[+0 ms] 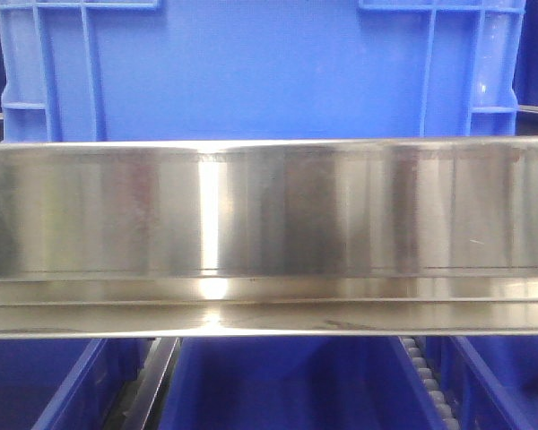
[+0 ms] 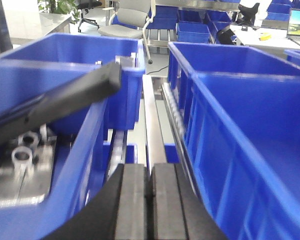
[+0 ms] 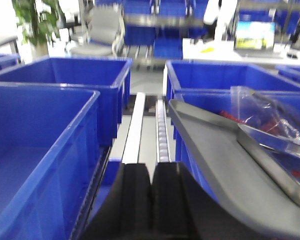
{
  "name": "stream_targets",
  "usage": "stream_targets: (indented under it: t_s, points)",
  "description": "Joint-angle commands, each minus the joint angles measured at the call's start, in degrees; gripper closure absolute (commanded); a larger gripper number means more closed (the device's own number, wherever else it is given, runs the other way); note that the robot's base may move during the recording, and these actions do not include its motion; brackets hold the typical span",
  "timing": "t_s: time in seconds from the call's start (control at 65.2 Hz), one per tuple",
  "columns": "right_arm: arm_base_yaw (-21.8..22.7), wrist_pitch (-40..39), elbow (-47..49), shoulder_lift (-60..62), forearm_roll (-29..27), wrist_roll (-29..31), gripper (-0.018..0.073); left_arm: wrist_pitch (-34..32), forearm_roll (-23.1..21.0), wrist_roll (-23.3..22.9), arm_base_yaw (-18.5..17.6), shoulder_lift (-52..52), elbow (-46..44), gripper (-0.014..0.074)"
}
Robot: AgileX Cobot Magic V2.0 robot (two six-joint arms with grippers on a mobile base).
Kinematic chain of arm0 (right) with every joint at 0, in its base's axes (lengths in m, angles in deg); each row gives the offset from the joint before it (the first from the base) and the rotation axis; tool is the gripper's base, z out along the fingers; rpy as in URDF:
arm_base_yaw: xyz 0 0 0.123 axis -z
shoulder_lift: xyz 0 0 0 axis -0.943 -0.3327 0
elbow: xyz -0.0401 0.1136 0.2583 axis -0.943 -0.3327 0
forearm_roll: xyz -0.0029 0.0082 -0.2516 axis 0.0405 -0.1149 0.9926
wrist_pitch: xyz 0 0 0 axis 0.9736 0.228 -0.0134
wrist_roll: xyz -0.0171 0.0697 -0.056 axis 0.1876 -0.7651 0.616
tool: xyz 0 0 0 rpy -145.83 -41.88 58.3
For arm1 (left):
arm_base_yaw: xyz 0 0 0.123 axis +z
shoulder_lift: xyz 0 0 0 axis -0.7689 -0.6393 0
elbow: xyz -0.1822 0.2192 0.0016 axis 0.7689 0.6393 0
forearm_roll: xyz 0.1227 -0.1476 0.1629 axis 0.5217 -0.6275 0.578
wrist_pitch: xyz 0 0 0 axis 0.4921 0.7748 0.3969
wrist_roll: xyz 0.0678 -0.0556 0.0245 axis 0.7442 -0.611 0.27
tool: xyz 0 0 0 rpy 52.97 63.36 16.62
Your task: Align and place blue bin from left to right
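Steel rail crosses the whole front view, and the blue bin stands upright just behind it, its flat wall square to the rail, ribbed corners showing at both ends. Below the rail sit darker crates. Neither arm appears on either side of the rail there. From the wrists, the left gripper has its jaws pressed together on nothing, and the right gripper likewise, closed and empty. Both look out along lanes of darker crates, and where they hang against the rail I cannot tell. So the bin is resting, not carried. It looks squared up to the rail already, I'd say, yet its neighbours are out of sight, so whether the row from left to right is finished or hardly begun stays open. Any further shifting would need the jaws spread first.
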Motion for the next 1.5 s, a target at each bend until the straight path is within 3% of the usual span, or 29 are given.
stream_targets:
  t_s: [0.0, 0.107, 0.399, 0.506, 0.721, 0.843, 0.966, 1.043, 1.15, 1.273, 1.334, 1.487]
  points:
    - [0.04, 0.38, 3.47, -3.34, -0.05, 0.06, 0.0638, -4.42, -0.41, 0.11, 0.15, -2.52, -1.89, 0.0707]
    - [0.04, -2.86, 4.54, -5.99, -0.05, 0.06, 0.0638, -7.59, -0.41, 0.11, 0.15, -4.64, -1.89, 0.0707]
    - [0.04, -1.28, 5.44, -10.30, -1.90, 0.06, 0.0638, -10.27, -0.97, 0.11, 0.15, -9.47, -2.86, 0.0707]
    - [-0.06, 5.67, 10.95, -14.64, -5.62, 0.06, 0.0638, -6.21, -0.97, 0.11, -0.43, -12.97, -8.39, 0.0707]
    - [-3.20, 14.16, 24.72, -26.91, -5.62, -0.99, 0.0634, 0.73, 1.43, 0.11, -5.51, -23.86, -22.08, 0.0707]
    - [-6.25, 16.34, 31.21, -33.02, -1.01, -5.74, 0.0618, 1.17, 1.43, 0.11, -8.35, -29.42, -27.48, 0.0707]
    - [-11.69, 21.20, 38.73, -39.33, 11.84, -15.52, 0.0617, 4.31, 1.85, -0.17, -10.40, -34.96, -33.23, 0.0707]
    - [-14.77, 24.06, 43.16, -42.91, 16.84, -19.56, 0.0617, 9.48, 2.22, -1.89, -10.97, -38.66, -37.94, 0.0707]
    - [-17.36, 27.31, 49.02, -47.57, 17.23, -20.38, 0.0617, 16.06, 6.19, -6.82, -12.52, -43.66, -45.08, 0.0707]
    - [-19.20, 31.15, 54.71, -53.05, 17.23, -21.75, 0.0617, 22.19, 14.36, -13.16, -14.74, -48.61, -52.22, 0.0707]
    - [-19.31, 33.03, 57.40, -55.40, 17.23, -22.38, 0.0617, 25.58, 17.39, -13.72, -15.96, -50.99, -55.60, 0.0707]
    - [-19.31, 35.97, 61.62, -59.48, 17.23, -22.56, 0.0617, 27.74, 16.99, -13.72, -16.58, -53.37, -58.84, 0.0707]
